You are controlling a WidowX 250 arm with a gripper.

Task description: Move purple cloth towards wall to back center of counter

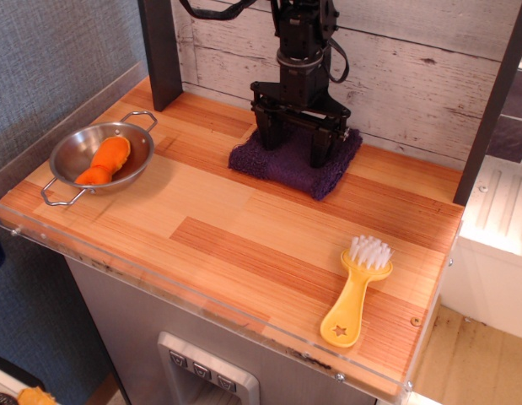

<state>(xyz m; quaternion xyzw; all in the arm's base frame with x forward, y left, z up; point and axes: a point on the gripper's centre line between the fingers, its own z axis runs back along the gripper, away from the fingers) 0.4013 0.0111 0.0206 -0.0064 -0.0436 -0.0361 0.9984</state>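
At the back center of the counter (244,228), close to the wall (412,76), the purple cloth (290,166) lies almost in place, while the gripper (296,145) stands on it with spread jaws, not yet lifted away

A single camera looks down from high in front of the desk (244,245), slightly leftward, facing the plank wall (412,76) behind.
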